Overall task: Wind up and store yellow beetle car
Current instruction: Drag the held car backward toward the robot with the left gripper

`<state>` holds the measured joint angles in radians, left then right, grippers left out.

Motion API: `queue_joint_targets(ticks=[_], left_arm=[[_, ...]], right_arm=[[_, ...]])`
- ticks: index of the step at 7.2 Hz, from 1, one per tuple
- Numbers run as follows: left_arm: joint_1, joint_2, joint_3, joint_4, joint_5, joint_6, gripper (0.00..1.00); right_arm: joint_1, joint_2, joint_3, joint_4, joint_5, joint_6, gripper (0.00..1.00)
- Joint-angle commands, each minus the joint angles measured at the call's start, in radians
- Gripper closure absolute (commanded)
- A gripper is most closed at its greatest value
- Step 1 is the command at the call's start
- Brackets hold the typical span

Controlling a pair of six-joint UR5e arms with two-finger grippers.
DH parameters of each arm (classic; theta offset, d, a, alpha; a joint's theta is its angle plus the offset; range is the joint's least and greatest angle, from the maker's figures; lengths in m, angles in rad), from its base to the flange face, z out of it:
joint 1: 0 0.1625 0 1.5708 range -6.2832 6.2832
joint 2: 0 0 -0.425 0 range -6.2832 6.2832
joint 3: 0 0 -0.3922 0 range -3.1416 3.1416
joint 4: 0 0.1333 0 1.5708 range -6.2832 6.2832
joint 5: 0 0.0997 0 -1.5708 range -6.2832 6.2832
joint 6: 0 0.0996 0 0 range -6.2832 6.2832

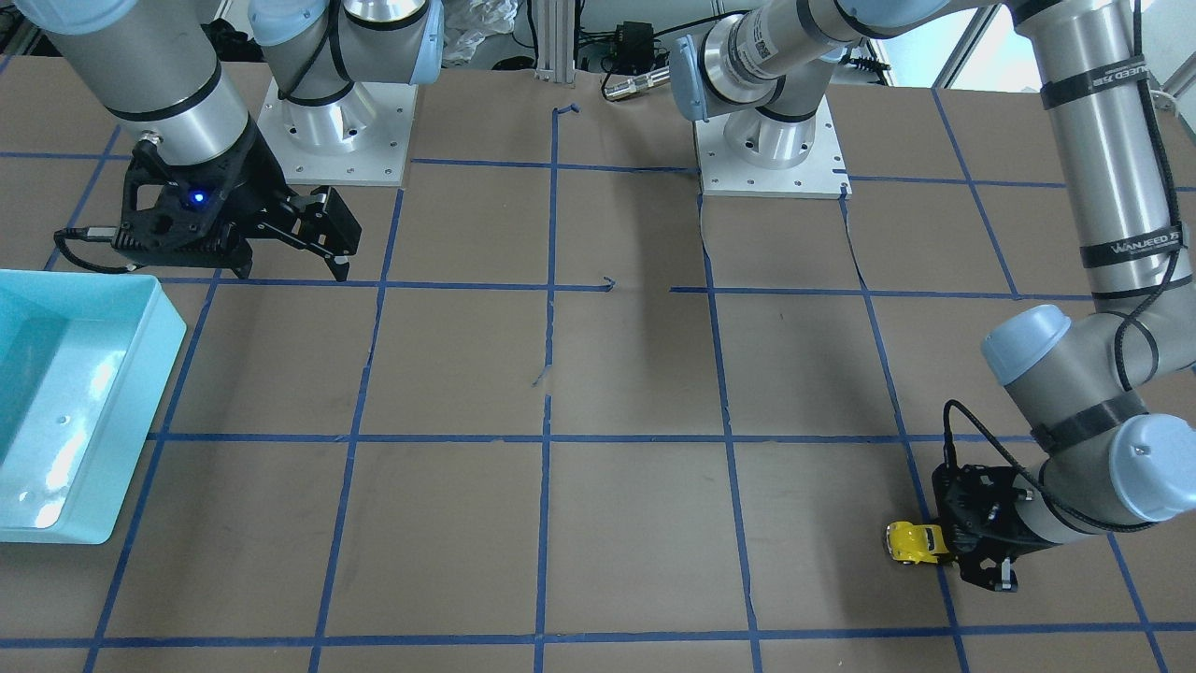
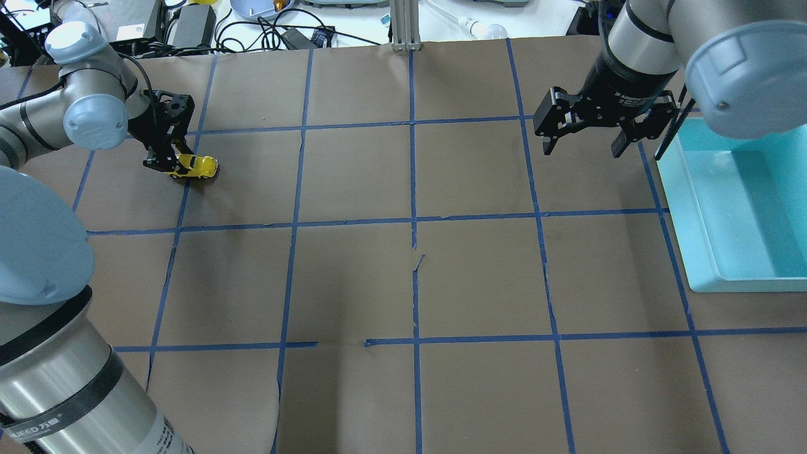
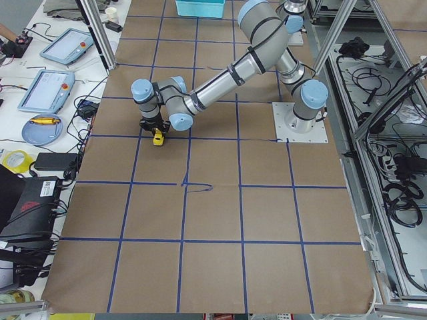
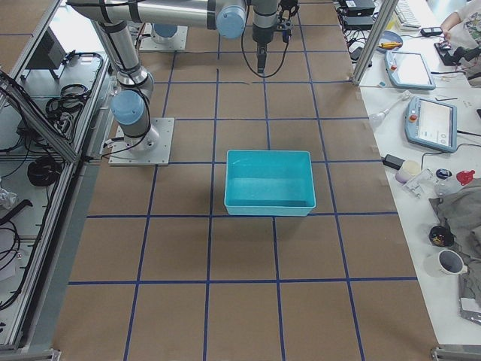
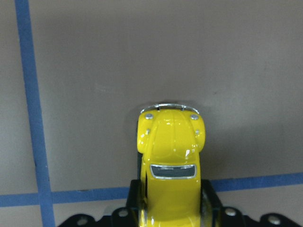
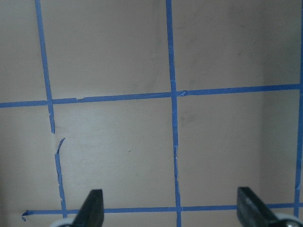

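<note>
The yellow beetle car (image 2: 198, 166) is at the table's far left, its rear between the fingers of my left gripper (image 2: 173, 164), which is shut on it. The left wrist view shows the car (image 5: 171, 151) from above, nose pointing away, with a black finger (image 5: 211, 198) pressed on each side. It sits at or just above the brown paper; I cannot tell if its wheels touch. It also shows in the front view (image 1: 914, 542) beside the left gripper (image 1: 946, 547). My right gripper (image 2: 581, 150) is open and empty above the table, next to the bin; its fingers (image 6: 92, 210) stand wide apart.
A teal bin (image 2: 678, 208) stands on the right part of the table, and nothing shows inside it in the right side view (image 4: 270, 184). The brown paper table carries a blue tape grid (image 2: 413, 221). Cables and devices lie beyond the far edge.
</note>
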<state>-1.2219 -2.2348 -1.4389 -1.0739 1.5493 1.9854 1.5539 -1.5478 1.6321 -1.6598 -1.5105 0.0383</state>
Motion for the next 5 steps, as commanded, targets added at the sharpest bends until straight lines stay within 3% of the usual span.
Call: queue_joint_targets(ticks=[1,3,4,5], left_arm=[[0.001,0.000,0.000,0.000,0.000,0.003,0.94],[0.001,0.000,0.000,-0.001,0.000,0.003,0.94],[0.001,0.000,0.000,-0.001,0.000,0.003,0.83],[0.001,0.001,0.000,-0.003,0.005,-0.005,0.04]], right_arm=[[0.000,0.000,0.000,0.000,0.001,0.000,0.00],[0.002,0.000,0.000,0.002,0.001,0.000,0.00],[0.002,0.000,0.000,0.000,0.001,0.000,0.00],[0.002,0.000,0.000,0.000,0.001,0.000,0.00]])
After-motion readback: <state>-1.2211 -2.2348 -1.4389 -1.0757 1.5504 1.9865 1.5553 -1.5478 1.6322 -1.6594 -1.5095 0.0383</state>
